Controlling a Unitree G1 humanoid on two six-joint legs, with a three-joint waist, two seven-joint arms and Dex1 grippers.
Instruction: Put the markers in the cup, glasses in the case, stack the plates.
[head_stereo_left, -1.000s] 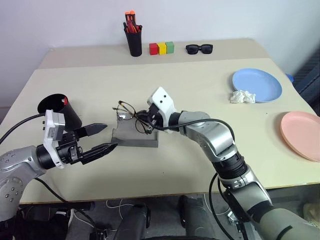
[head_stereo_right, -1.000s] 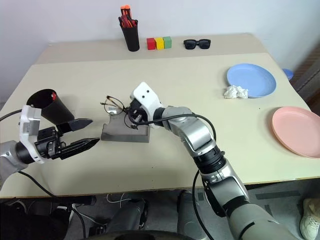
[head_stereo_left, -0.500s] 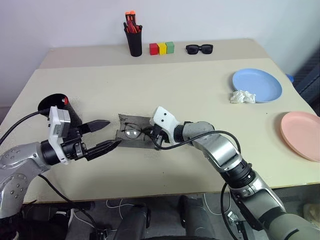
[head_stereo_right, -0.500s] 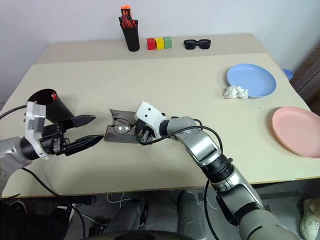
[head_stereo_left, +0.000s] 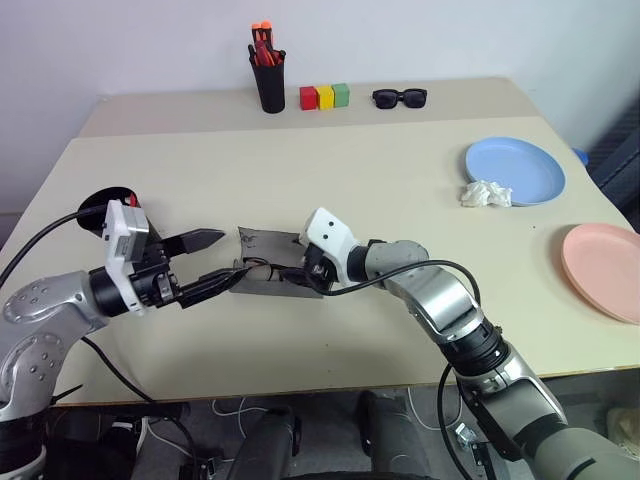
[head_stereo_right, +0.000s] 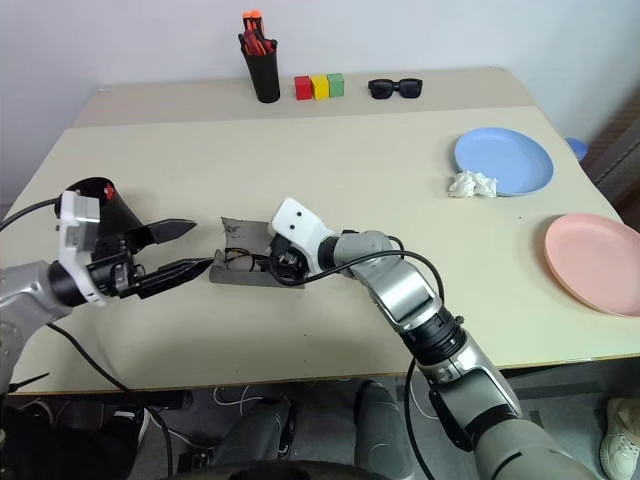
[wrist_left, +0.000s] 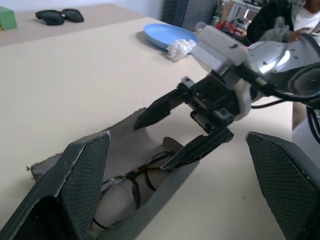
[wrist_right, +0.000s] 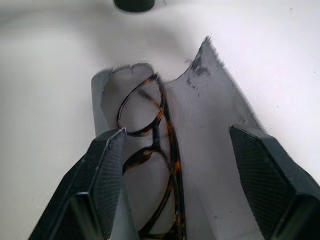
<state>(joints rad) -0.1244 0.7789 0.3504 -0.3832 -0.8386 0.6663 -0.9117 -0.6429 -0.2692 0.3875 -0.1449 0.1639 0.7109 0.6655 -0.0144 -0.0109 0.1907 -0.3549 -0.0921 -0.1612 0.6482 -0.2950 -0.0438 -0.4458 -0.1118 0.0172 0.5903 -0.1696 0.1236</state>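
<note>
The glasses (wrist_right: 155, 165) lie inside the open grey case (head_stereo_left: 270, 276), which sits left of centre in the head views on the beige table (head_stereo_left: 400, 190). The right gripper (wrist_left: 170, 135) is at the case's right end with its two black fingers spread apart and the glasses frame between them, in the hollow of the case. The left gripper (head_stereo_left: 210, 262) comes in from the lower left of the frame with its fingers wide apart and empty, both tips well above the table and the case, touching neither. The black cup (head_stereo_left: 110, 210) is tilted at the left edge of the table behind the left wrist, a red tip (head_stereo_left: 131, 202) showing at its rim. The blue plate (head_stereo_left: 513, 170) is at the upper right with a crumpled white tissue (head_stereo_left: 486, 193) at its near edge, and the pink plate (head_stereo_left: 603, 270) lies apart from it at the right edge. The right wrist view shows the tortoiseshell rims and the folded temple lying along the case's grey lining, which the head views leave as a dark tangle. The left wrist view shows the right gripper's spread fingers over the case from the opposite end, with black sunglasses (wrist_left: 59, 16) far back. Along the table's far edge in the head views stand a pen holder (head_stereo_left: 267, 70) and three coloured blocks (head_stereo_left: 323, 96).
</note>
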